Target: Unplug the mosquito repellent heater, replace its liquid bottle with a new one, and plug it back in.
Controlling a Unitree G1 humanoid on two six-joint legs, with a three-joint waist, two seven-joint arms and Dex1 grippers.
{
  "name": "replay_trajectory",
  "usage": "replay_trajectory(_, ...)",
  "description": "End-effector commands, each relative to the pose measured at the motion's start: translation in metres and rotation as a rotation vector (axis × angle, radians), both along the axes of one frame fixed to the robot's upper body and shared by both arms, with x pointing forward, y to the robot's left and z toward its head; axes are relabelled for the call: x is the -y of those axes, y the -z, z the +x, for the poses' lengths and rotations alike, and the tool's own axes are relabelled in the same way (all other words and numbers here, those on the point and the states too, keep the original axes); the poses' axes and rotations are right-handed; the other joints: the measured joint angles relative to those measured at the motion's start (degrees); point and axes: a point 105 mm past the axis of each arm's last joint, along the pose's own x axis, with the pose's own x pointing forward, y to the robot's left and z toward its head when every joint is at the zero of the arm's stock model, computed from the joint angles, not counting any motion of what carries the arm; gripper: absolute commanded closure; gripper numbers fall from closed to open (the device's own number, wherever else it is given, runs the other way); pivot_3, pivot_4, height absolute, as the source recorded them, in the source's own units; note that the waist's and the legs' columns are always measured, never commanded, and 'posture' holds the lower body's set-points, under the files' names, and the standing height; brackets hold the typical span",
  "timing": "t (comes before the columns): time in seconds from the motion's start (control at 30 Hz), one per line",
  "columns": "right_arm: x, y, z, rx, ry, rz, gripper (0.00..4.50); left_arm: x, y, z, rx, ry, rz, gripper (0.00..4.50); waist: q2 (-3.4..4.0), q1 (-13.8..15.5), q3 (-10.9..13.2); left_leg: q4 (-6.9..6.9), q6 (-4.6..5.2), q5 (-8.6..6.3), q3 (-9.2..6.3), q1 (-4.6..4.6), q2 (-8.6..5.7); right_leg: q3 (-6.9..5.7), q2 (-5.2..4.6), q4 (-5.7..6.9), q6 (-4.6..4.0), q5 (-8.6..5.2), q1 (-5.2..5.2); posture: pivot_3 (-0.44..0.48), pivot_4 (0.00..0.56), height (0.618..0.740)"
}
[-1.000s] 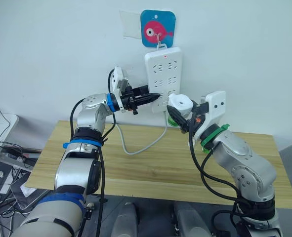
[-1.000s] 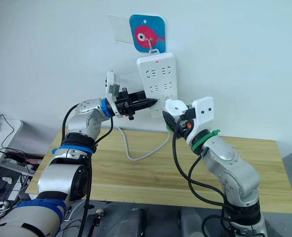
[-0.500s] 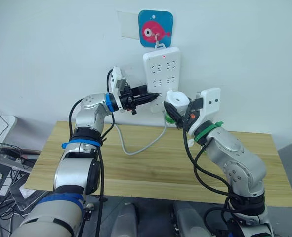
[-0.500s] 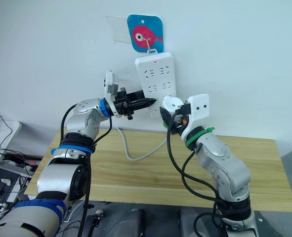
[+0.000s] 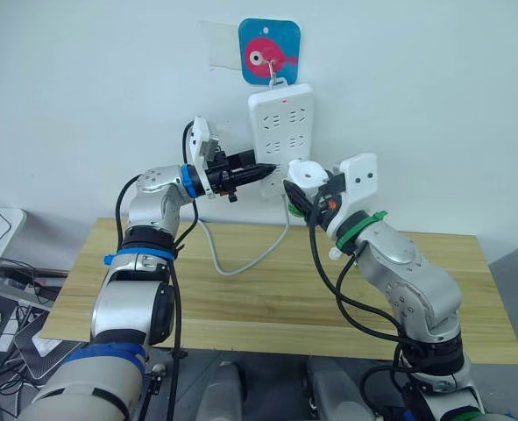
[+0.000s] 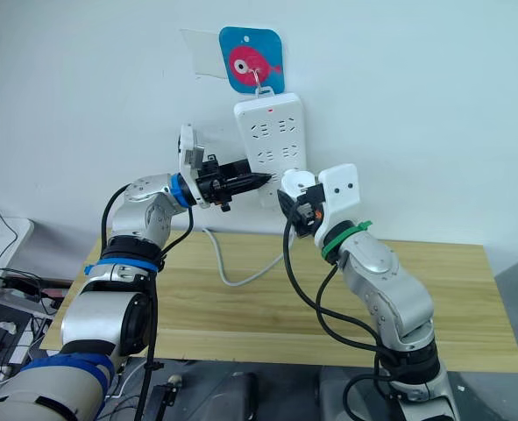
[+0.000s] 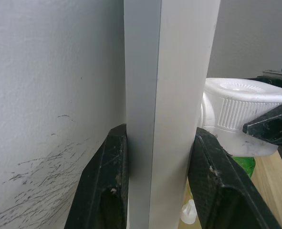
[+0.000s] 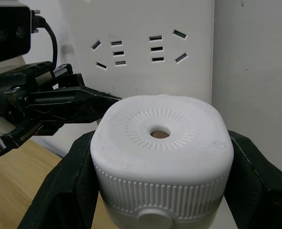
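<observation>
While both arms are raised toward the wall, the wooden desk (image 5: 267, 289) lies well below the two tools. White power strip (image 5: 280, 123) hangs on the wall from a hook under a blue fish card (image 5: 270, 53); its cable (image 5: 241, 263) droops down to the desk. Left tool (image 5: 263, 169) pinches the strip's side edge, one finger (image 7: 105, 186) behind it against the wall, the other on its front face. Right tool (image 8: 160, 191) clamps the mosquito repellent heater (image 8: 161, 152) between its two fingers, round hole up, just in front of the strip's lower sockets and near the left tool's tips. Green bottle (image 7: 243, 164) shows just under the heater.
</observation>
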Motion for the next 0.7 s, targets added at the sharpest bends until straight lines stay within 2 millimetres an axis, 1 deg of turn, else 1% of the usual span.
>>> replay_trajectory(0.03, -0.002, -0.006, 0.007, 0.025, 0.027, -0.01, 1.46, 0.014, -0.014, -0.009, 0.042, 0.078, -0.027, 3.19, 0.0, -0.1, 0.0, 0.0, 0.0, 0.0, 0.0, 0.0, 0.0, 0.0, 0.0, 0.01, 0.0, 0.0, 0.0, -0.034, 0.174, 0.74)
replay_trajectory(0.23, -0.006, -0.009, 0.013, 0.032, 0.025, 0.01, 1.46, 0.014, -0.014, -0.009, 0.039, 0.084, -0.031, 3.19, 0.0, -0.3, 0.0, 0.0, 0.0, 0.01, 0.01, 0.04, 0.02, 0.02, 0.01, 0.05, 0.0, 0.0, 0.0, -0.032, 0.181, 0.74)
replay_trajectory(0.47, -0.008, -0.009, 0.019, 0.032, 0.03, 0.017, 1.46, 0.015, -0.016, -0.011, 0.031, 0.1, -0.035, 3.19, 0.0, -0.4, 0.0, 0.0, 0.0, 0.02, 0.03, 0.07, 0.03, 0.04, 0.03, 0.08, -0.02, 0.01, 0.0, -0.032, 0.18, 0.74)
replay_trajectory(0.7, -0.009, -0.006, 0.018, 0.049, 0.03, -0.025, 1.46, 0.015, -0.016, -0.01, 0.035, 0.093, -0.029, 3.19, 0.0, -0.5, 0.0, 0.0, 0.0, 0.03, 0.04, 0.1, 0.04, 0.06, 0.04, 0.12, -0.03, 0.02, 0.0, -0.031, 0.179, 0.74)
